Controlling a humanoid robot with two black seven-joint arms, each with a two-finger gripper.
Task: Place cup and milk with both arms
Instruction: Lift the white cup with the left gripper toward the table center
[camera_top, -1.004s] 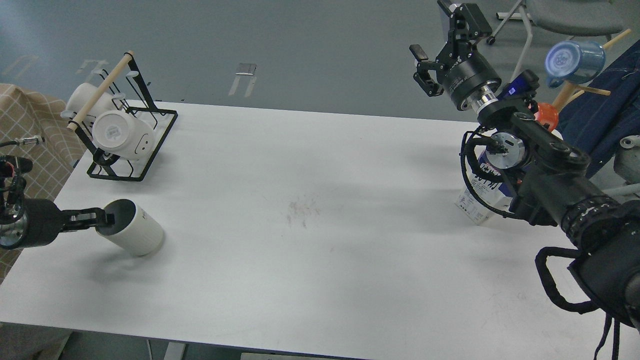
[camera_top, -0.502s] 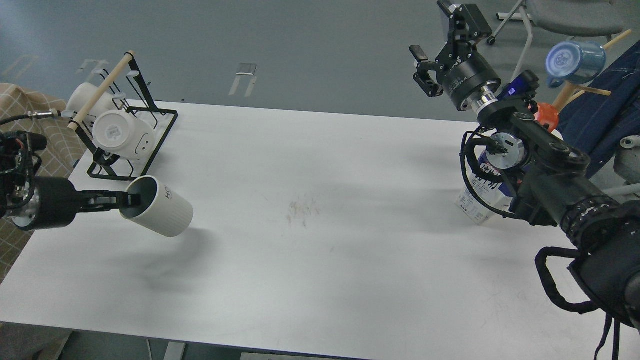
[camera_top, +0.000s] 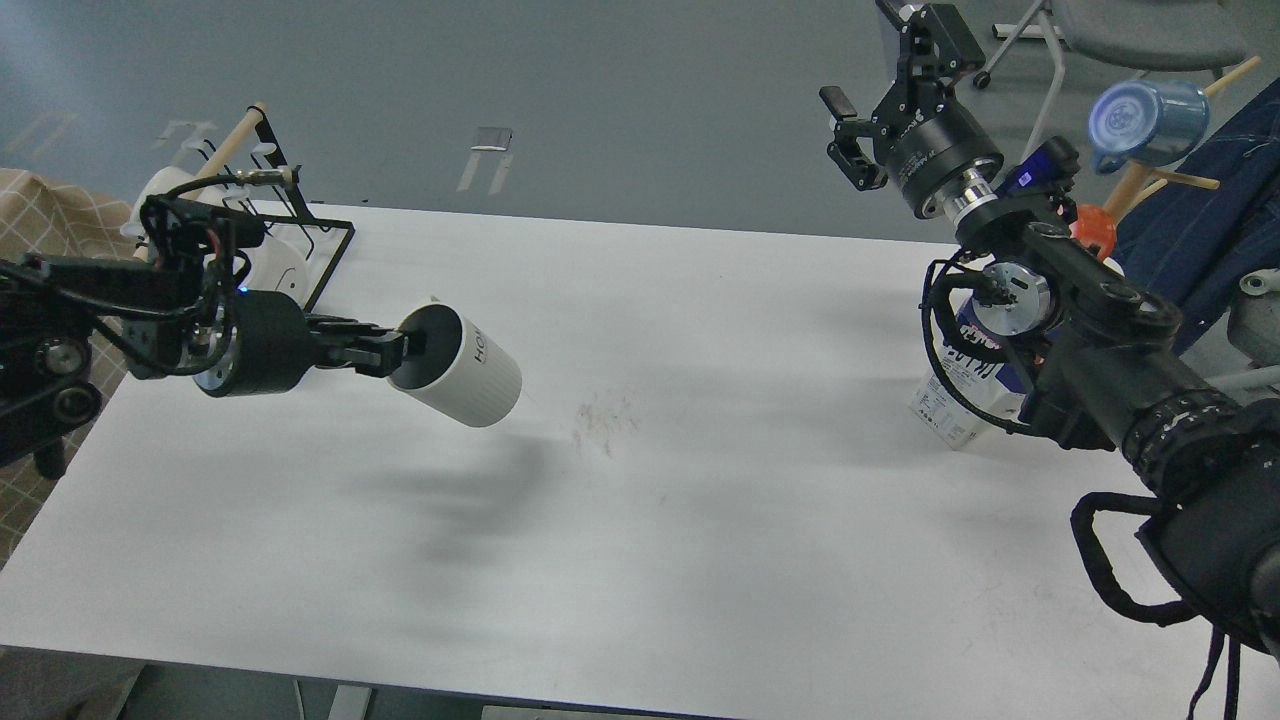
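Observation:
My left gripper (camera_top: 403, 350) is shut on the rim of the white ribbed cup (camera_top: 468, 371), one finger inside its dark mouth. It holds the cup on its side above the table (camera_top: 700, 560), left of the middle. The milk carton (camera_top: 955, 395), blue and white, stands on the table at the right, mostly hidden behind my right arm; its cap is hidden. My right gripper (camera_top: 882, 92) is open and empty, raised high over the table's far right edge, well above the carton.
A black wire rack (camera_top: 338, 240) with white mugs stands at the back left, partly behind my left arm. A translucent blue mug (camera_top: 1147, 121) hangs on a wooden peg at the far right, with an orange-red cup (camera_top: 1096, 232) below it. A blue cloth (camera_top: 1215, 230) hangs there.
My left gripper has lifted the cup off the table at the left edge and carried it right, toward the middle. My right arm has barely moved.

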